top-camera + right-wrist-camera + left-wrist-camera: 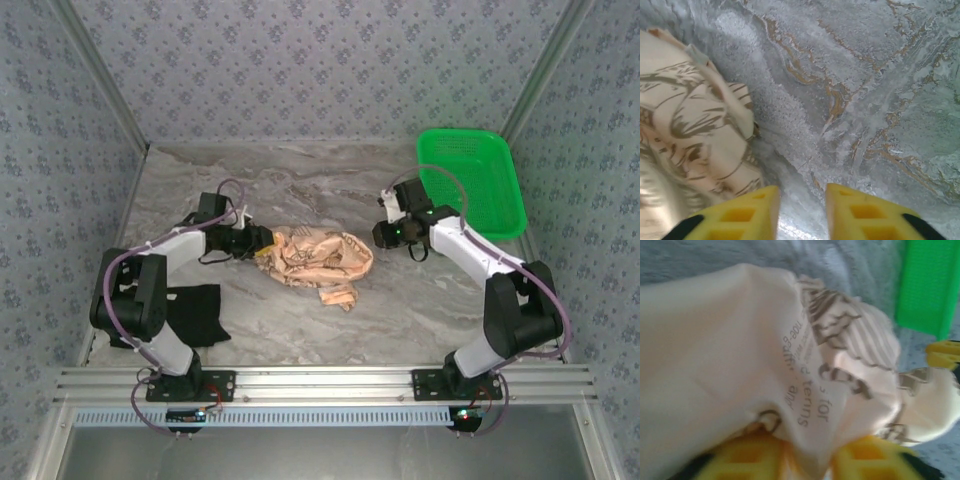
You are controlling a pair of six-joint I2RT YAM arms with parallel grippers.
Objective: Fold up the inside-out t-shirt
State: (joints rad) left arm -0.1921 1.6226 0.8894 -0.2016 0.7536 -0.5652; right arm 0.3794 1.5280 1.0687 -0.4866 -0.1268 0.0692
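The inside-out t-shirt (315, 258) lies crumpled in a heap at mid-table, peach-tan with dark drawings. My left gripper (262, 243) is at the heap's left edge. In the left wrist view its yellow fingers (745, 460) stand apart, and a fold of pale fabric (715, 340) with printed care text hangs into the gap of the gripper (810, 452). My right gripper (385, 232) hovers just right of the shirt, apart from it. It is open (802, 200) over bare marble, with the shirt (695, 125) to its left.
A green basket (470, 180) stands at the back right, also seen in the left wrist view (930, 285). A plain black folded garment (195, 312) lies near the left arm's base. The marble table (300, 190) has patterned walls on three sides.
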